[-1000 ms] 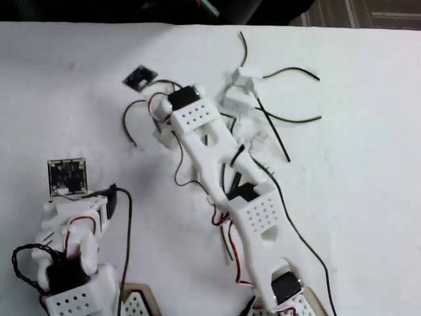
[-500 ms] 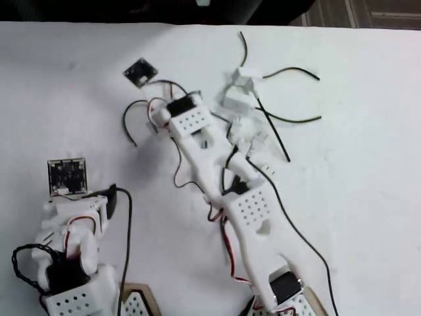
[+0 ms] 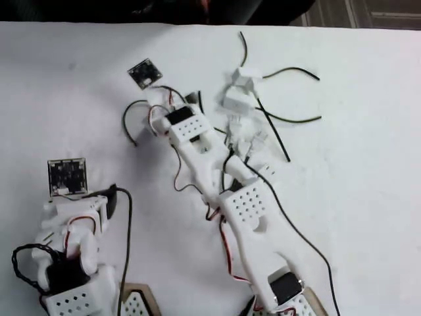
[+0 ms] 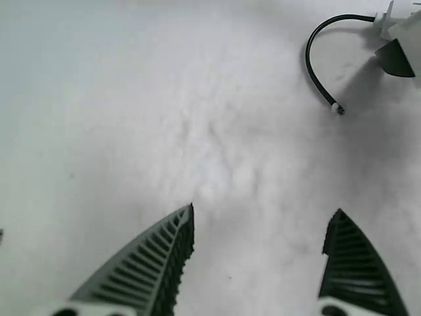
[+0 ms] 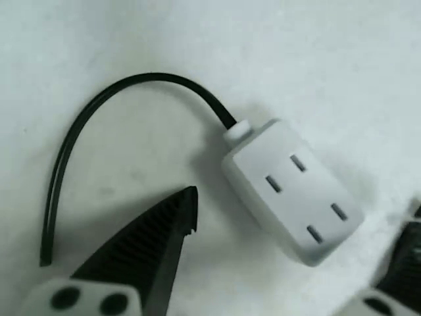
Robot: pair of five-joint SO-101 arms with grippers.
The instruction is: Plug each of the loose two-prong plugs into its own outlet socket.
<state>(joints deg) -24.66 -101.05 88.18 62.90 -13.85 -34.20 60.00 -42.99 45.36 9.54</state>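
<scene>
While the left pincer (image 4: 264,209) hangs wide open over the white bench (image 4: 131,99), gripping nothing, we see the right pincer (image 5: 302,210) spread just as wide, straddling a white socket block (image 5: 293,191). That block lies flat on the bench. It is smooth plastic with rounded corners and four narrow slots facing up, and a glossy black cord (image 5: 99,118) curves from one end. Both pincers have dark, ribbed, wedge-shaped fingers (image 5: 151,243). More white plug pieces (image 3: 240,89) lie just beside the right arm (image 3: 250,210)
</scene>
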